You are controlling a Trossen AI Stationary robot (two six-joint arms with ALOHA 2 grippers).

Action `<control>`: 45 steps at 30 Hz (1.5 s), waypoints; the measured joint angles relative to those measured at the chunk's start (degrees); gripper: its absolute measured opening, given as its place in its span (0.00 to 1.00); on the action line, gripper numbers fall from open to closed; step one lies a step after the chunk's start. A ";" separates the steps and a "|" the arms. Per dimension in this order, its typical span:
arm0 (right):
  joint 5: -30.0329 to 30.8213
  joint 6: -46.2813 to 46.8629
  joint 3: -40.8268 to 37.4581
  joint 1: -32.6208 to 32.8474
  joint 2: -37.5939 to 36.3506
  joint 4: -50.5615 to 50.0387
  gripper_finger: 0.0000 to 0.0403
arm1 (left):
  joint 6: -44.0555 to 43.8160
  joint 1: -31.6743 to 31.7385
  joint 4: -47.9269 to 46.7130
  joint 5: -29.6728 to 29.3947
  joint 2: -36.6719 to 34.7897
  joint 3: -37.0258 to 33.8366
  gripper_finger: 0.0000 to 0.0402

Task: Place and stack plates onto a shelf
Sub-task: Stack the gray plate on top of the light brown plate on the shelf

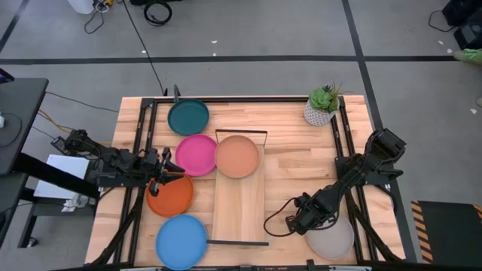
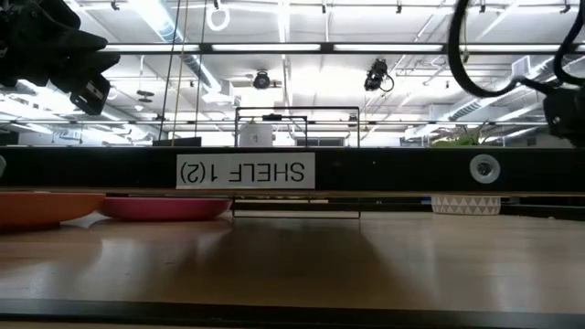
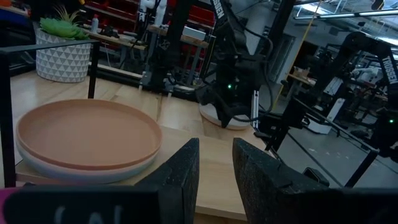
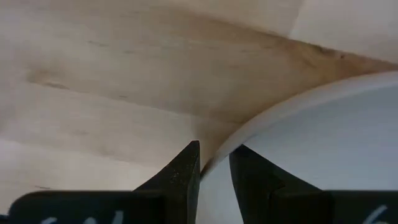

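Tabletop: large slatted light-wood tabletop carrying everything, black frame rails along its sides.
Shelf: long narrow light-wood plank shelf with thin black wire end frames, lying down the middle of the tabletop.
Stack on shelf: round matte tan plate at the shelf's far end; the left wrist view shows it resting on a paler plate, so at least two are placed.
Plates left, left side: dark teal plate, magenta plate, orange plate and bright blue plate, all on the tabletop beside the shelf.
Plate left, right side: grey plate near the tabletop's front right corner.
Progress: early, by my judgement; five plates visibly off the shelf.
Right gripper: at the grey plate's edge, fingers a little apart with the rim between them; not yet pinched, as far as I can tell.
Left gripper: hangs over the orange plate's far edge, fingers slightly parted, holding nothing.
Potted plant: small green plant in a white patterned pot, far right corner.
Writing: a sign in the low view reads "SHELF 1(2)", upside down.
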 joint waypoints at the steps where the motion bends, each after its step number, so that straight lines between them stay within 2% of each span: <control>1: 0.26 -0.80 -0.30 0.00 -0.07 0.22 0.23 | 0.00 0.00 0.00 0.00 0.00 0.00 0.26; 5: 3.13 -9.05 -0.56 -0.41 -0.20 1.45 0.17 | 0.00 0.01 0.00 0.01 0.00 0.00 0.26; 9: 4.06 -23.64 0.18 -1.98 -0.15 3.01 0.05 | 0.00 0.02 0.00 0.00 0.00 0.00 0.26; 13: 7.36 -39.91 2.08 -3.09 -0.02 0.67 0.04 | 0.00 0.00 0.02 0.01 0.00 0.00 0.26; 18: 8.96 -51.55 7.15 -5.57 0.15 -13.91 0.04 | 0.01 0.02 0.02 0.01 0.00 0.00 0.26; 23: 14.31 -59.37 16.29 -7.52 0.15 -31.45 0.04 | 0.00 0.02 0.02 0.01 0.00 0.00 0.26; 28: 24.90 -71.04 25.79 -8.94 0.13 -38.43 0.04 | 0.00 0.00 0.02 0.00 0.00 0.00 0.26; 32: 32.48 -87.79 30.65 -9.90 0.12 -35.62 0.04 | 0.00 0.01 0.02 0.00 0.00 0.00 0.26; 35: 34.72 -102.35 31.21 -11.73 0.05 -30.02 0.04 | 0.00 0.00 0.02 0.00 0.00 0.00 0.26; 39: 34.18 -119.91 30.02 -15.82 0.05 -19.70 0.04 | 0.00 0.01 0.02 0.01 0.00 0.00 0.26; 45: 30.12 -137.29 29.76 -22.88 0.25 -7.33 0.04 | 0.00 0.01 0.02 0.00 0.00 0.00 0.26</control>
